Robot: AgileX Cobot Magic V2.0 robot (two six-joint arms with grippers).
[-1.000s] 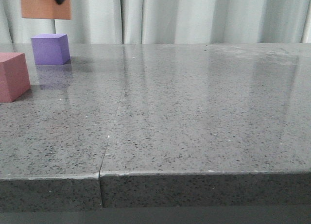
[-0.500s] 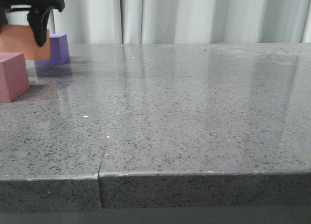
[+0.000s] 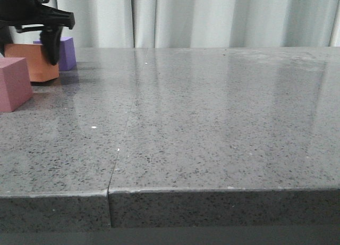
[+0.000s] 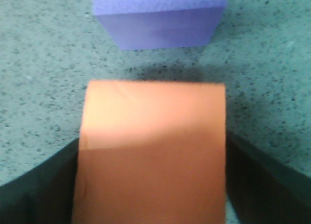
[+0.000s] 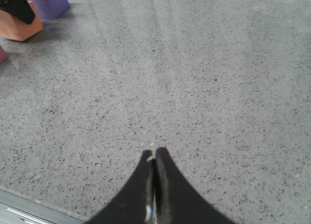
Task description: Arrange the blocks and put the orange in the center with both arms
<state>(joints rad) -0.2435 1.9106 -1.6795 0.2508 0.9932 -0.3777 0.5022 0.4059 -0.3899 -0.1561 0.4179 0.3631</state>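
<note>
My left gripper is shut on the orange cube at the far left of the grey table. The cube is down at the table surface; I cannot tell whether it touches. It fills the left wrist view between two dark fingers. The purple cube stands just behind it, with a small gap in the left wrist view. The pink-red cube stands just in front of it, at the left edge. My right gripper is shut and empty over bare table, far from the cubes.
The grey speckled table has a seam running from front to back and a front edge. Pale curtains hang behind. The right wrist view shows the orange cube and purple cube far off.
My left gripper has come down with the orange cube from high above the table to table level, between the purple and pink-red cubes. The right gripper's earlier state is not shown.
</note>
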